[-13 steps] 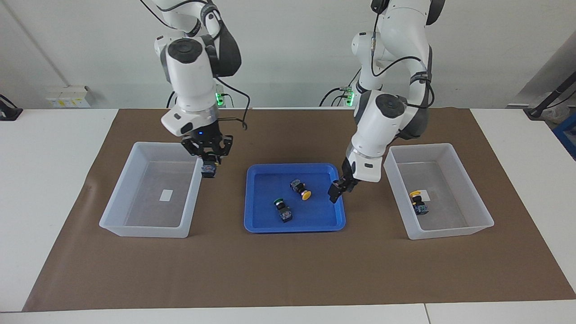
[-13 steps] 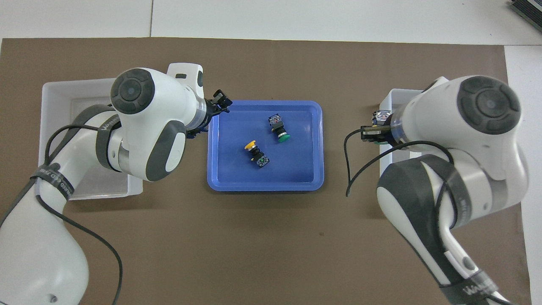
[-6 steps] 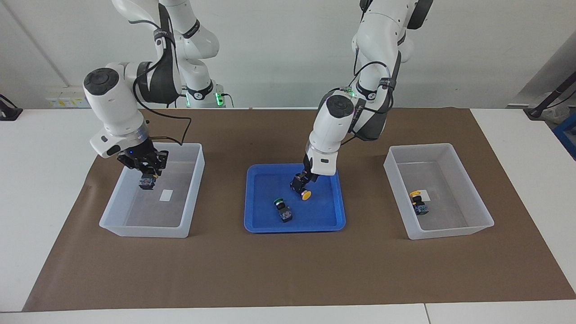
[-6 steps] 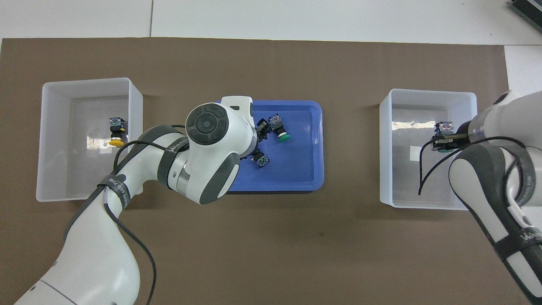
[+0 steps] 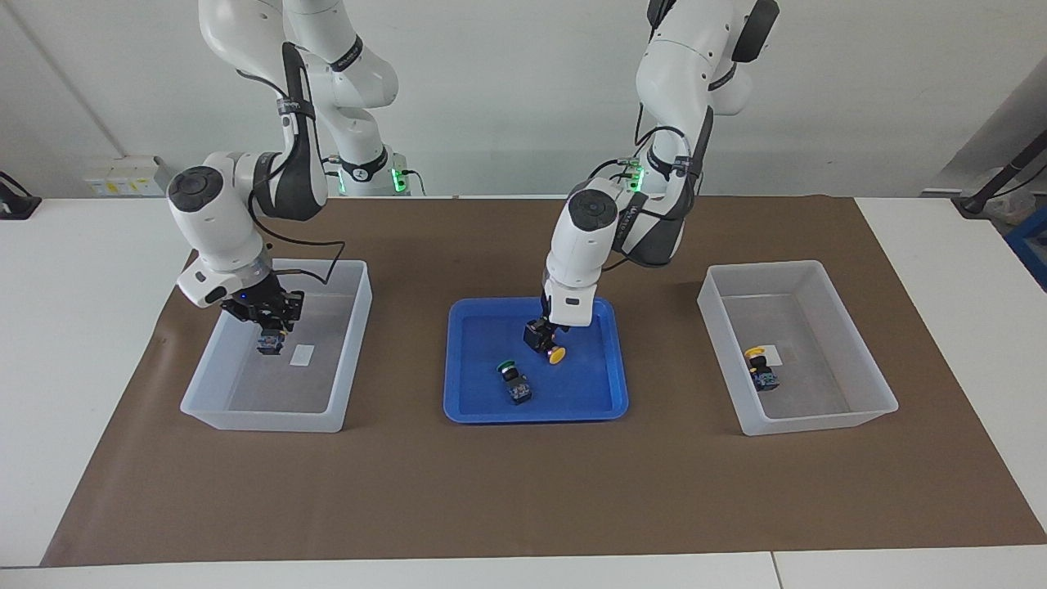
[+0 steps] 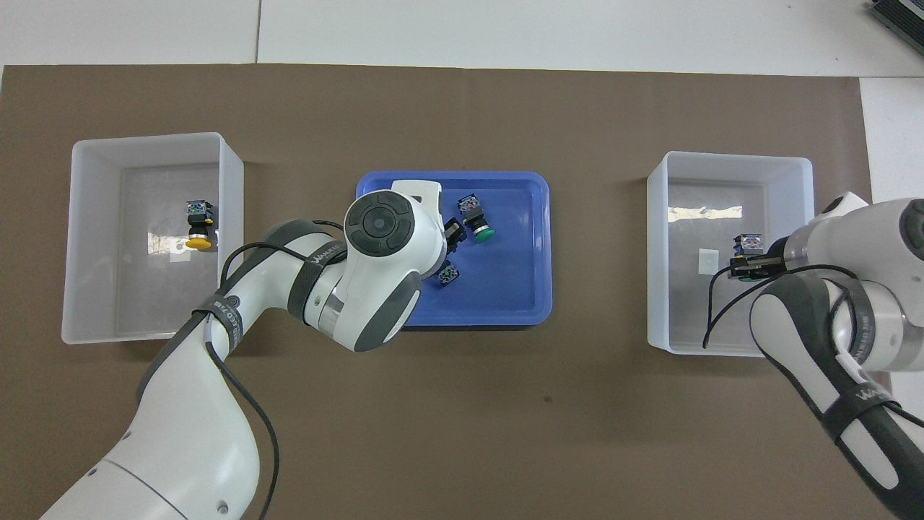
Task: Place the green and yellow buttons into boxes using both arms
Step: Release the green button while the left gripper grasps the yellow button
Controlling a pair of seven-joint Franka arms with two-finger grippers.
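Right gripper [image 5: 270,331] jaws are clamped on a button [image 5: 268,343], held body-down inside the box at the right arm's end [image 5: 214,405], low over its floor next to the small white label [image 5: 302,354]. Cap colour of that held button can't be read from either view; the overhead view only shows its body end [image 6: 748,242] sticking out of the gripper.

Left gripper [image 5: 544,334] is down in the blue tray [image 5: 536,413], right at the black body of the yellow-capped button [image 5: 556,354]. Its jaws are apart, not yet pinching the body.

Count:
- Buttons: four. One in the right gripper, two in the tray, one in the box at the left arm's end [image 5: 818,421].
- Tray holds the yellow-capped one at the left gripper and a green-capped button [image 5: 514,383] lying on its side, farther from the robots and apart from the yellow one.
- Second yellow button [image 5: 761,368] lies on its side on the floor of the left-arm box, by that box's label.
- Boxes: two. Tray: one, between them on the brown mat [image 5: 523,499].
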